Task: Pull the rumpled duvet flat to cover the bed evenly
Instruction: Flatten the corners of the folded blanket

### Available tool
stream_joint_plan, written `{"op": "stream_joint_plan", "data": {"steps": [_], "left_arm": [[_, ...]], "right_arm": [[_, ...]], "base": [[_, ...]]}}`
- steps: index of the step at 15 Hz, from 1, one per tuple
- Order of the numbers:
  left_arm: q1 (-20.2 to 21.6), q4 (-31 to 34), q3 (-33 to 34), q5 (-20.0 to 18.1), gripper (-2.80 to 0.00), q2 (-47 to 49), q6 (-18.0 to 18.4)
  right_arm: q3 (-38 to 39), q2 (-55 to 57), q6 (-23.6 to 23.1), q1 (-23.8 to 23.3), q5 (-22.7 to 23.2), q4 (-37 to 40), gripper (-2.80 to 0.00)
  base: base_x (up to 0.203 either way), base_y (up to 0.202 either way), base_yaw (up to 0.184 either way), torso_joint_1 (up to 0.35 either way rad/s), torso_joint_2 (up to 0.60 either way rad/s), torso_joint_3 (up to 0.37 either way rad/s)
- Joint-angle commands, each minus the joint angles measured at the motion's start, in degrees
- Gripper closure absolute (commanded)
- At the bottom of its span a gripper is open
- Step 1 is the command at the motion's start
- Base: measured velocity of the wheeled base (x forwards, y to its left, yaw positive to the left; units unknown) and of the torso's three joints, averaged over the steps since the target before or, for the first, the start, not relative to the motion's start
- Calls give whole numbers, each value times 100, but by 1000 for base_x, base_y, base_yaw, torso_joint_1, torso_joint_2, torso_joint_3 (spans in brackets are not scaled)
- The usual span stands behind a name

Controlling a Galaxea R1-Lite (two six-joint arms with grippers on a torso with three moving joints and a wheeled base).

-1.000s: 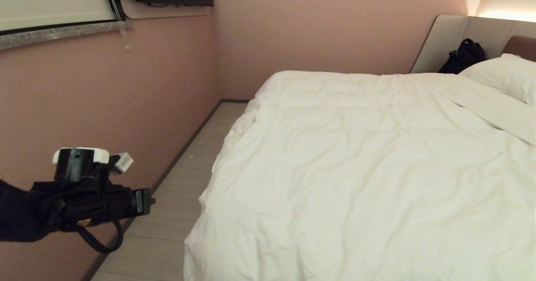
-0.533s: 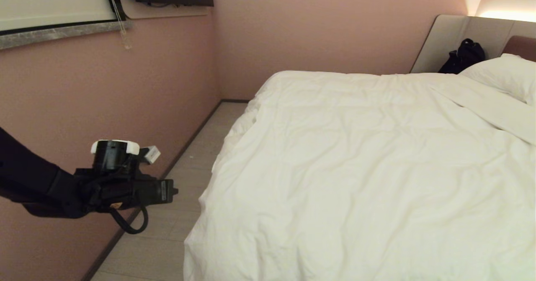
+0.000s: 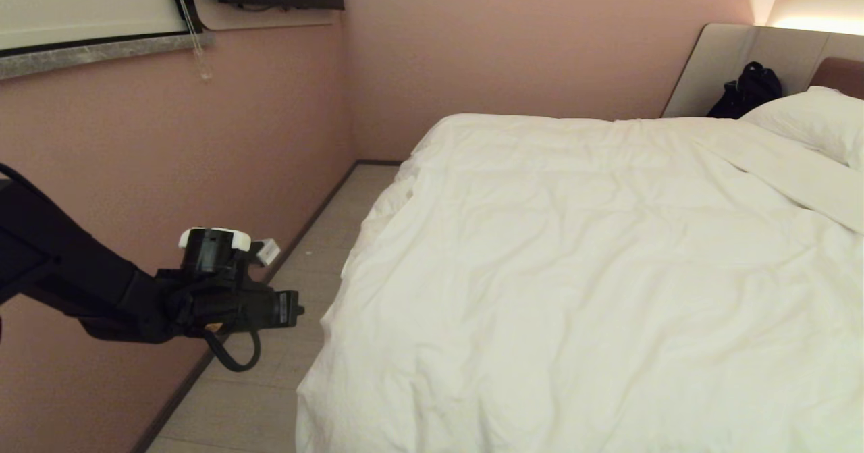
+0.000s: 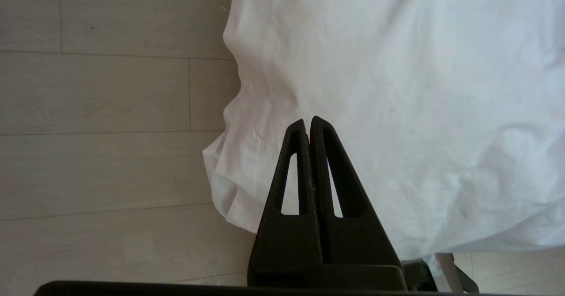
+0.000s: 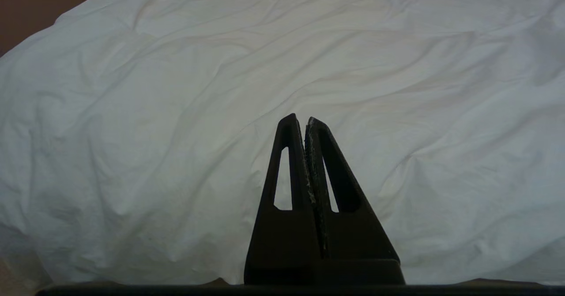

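Observation:
The white wrinkled duvet [image 3: 574, 271] lies spread over the bed [image 3: 840, 73], its left edge hanging down towards the floor. In the left wrist view the duvet's corner [image 4: 223, 177] droops over the floorboards. My left gripper [image 4: 307, 121] is shut and empty, hovering just above and beside that edge. In the head view its wrist [image 3: 229, 304] hangs over the floor strip, left of the bed's near corner. My right gripper [image 5: 301, 120] is shut and empty, held over the rumpled duvet [image 5: 176, 110]; it is outside the head view.
A narrow strip of pale floor [image 3: 270, 372] runs between the pink wall [image 3: 135, 169] and the bed. A white pillow [image 3: 810, 122] lies at the head end, with a black bag [image 3: 746, 92] against the beige panel behind it.
My left arm has swung right and slightly forward, from near the wall towards the bed's near left corner. Its jaws stayed shut. The duvet has not moved.

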Motion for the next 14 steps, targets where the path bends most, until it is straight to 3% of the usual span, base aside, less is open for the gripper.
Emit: {"op": "stream_joint_plan", "data": {"steps": [1, 14], "left_arm": [[-14, -12, 55, -13, 0, -63, -7], [-265, 10, -339, 27, 0, 703, 33]], "right_arm": [[-6, -2, -1, 5, -8, 0, 0], [-1, -2, -1, 5, -4, 0, 0]], "base": [[0, 0, 0, 0, 0, 0], [0, 0, 0, 0, 0, 0]]}}
